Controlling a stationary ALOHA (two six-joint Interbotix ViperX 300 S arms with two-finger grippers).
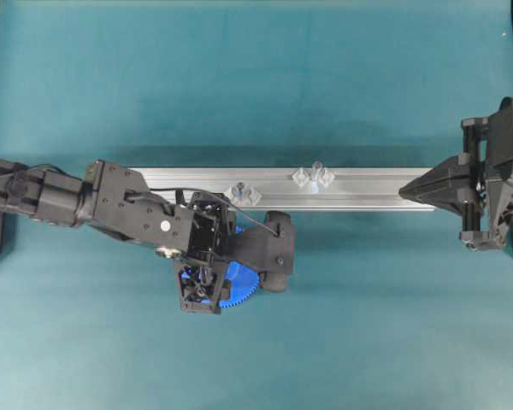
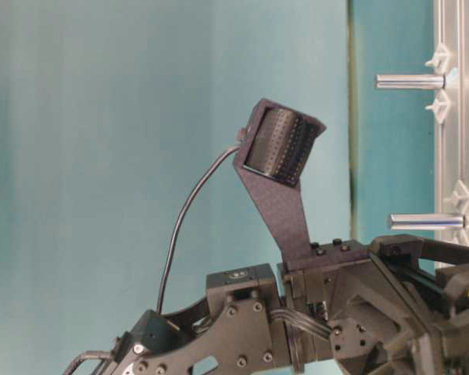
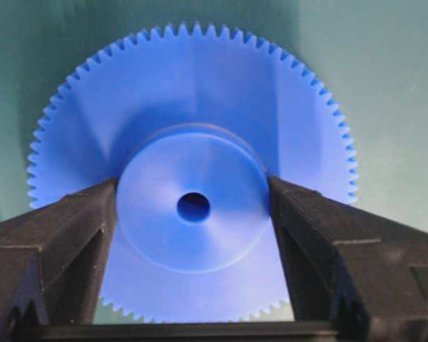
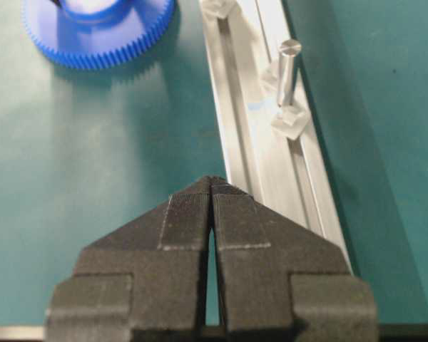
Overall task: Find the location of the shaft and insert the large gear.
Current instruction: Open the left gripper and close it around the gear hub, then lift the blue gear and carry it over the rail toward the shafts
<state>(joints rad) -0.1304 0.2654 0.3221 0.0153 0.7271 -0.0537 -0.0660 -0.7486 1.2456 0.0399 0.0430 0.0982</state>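
Left gripper straddles the large gear hub, fingers touching its sides; right gripper pressed together near the rail.

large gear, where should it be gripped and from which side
Grip the large gear by its raised round hub, coming straight down from above. It lies flat on the mat, so the toothed rim offers little to pinch, while the hub stands proud with two opposite sides. The left tool's fingers already flank it.

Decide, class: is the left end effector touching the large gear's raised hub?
Touching. In the left wrist view, both fingers of the left end effector meet the hub of the large gear, no gap visible either side.
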